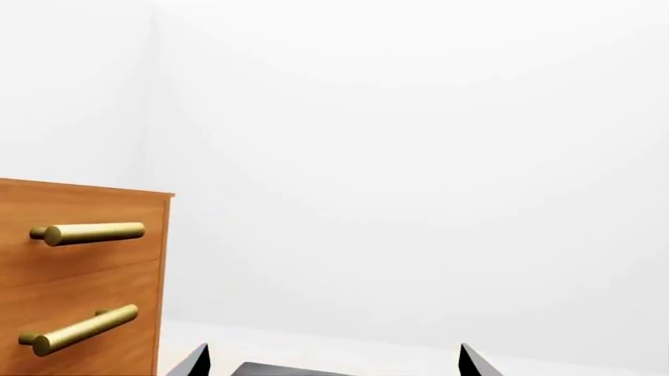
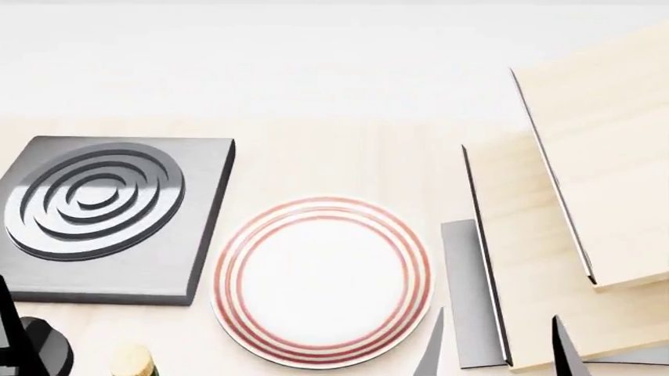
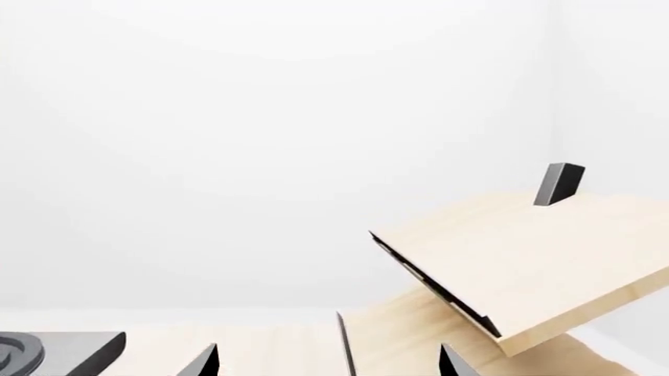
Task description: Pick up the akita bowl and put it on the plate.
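In the head view we see the plate lying flat on the pale table, a little below the middle. It carries nothing. The bowl does not show in any of our three views, so we cannot say where it is.

At 9 o'clock from the plate, just beside it, sits the dark burner with its grey rings. At 3 o'clock stands a wooden rack with slanted boards, and a grey base strip is near the plate's edge.

Our right gripper shows two dark fingertips at 4 o'clock from the plate; they stand apart and hold nothing. The right wrist view agrees: the tips are apart, with the rack ahead.

Our left gripper also has its tips apart in the left wrist view, with nothing between them. A wooden cabinet with two brass handles is near.
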{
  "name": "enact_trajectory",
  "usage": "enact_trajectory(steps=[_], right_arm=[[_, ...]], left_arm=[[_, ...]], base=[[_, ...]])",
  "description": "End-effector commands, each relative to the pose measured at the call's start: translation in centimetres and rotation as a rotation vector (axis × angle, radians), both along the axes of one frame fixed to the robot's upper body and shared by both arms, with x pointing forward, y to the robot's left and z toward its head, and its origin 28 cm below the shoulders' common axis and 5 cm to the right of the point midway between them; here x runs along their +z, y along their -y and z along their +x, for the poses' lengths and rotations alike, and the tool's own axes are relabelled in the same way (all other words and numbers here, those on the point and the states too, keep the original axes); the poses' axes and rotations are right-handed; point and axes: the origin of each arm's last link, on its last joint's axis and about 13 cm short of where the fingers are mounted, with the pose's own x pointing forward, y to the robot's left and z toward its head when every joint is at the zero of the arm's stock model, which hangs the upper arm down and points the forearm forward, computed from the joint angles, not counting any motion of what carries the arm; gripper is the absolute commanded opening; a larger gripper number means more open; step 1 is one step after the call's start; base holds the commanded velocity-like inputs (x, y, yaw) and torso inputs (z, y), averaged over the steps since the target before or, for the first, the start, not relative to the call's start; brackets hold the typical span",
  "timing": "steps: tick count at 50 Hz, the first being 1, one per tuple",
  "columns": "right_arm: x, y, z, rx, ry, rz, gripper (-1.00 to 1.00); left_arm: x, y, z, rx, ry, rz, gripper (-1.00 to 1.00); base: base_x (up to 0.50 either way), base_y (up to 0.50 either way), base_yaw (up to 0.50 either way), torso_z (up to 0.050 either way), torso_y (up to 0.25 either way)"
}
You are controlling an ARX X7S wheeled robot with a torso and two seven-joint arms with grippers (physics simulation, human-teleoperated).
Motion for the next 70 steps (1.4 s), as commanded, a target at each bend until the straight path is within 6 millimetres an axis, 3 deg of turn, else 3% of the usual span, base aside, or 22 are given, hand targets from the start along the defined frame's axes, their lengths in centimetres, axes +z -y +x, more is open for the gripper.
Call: enact_trajectory(steps=[1, 30, 61, 70], right_arm=[[0.0, 0.0, 0.0, 0.003, -0.002, 0.0, 1.0], [-0.2, -0.3, 0.0, 0.013, -0.002, -0.011, 1.0], [-0.8, -0.8, 0.5, 0.033, -0.029, -0.025, 1.0], [-1.1, -1.0, 0.5, 0.042, -0.037, -0.033, 1.0]], left_arm=[[0.0, 0.0, 0.0, 0.0, 0.0, 0.001, 1.0], [0.4, -0.4, -0.2, 0.022, 0.002, 0.015, 1.0], [5.6, -5.8, -4.1, 0.308, 0.014, 0.226, 1.0], [6.3, -6.9, -5.0, 0.36, 0.012, 0.244, 1.0]], base=[[0.2, -0.03, 0.0, 0.0, 0.0], [0.02, 0.0, 0.0, 0.0, 0.0], [0.0, 0.0, 0.0, 0.0, 0.0], [0.0, 0.0, 0.0, 0.0, 0.0]])
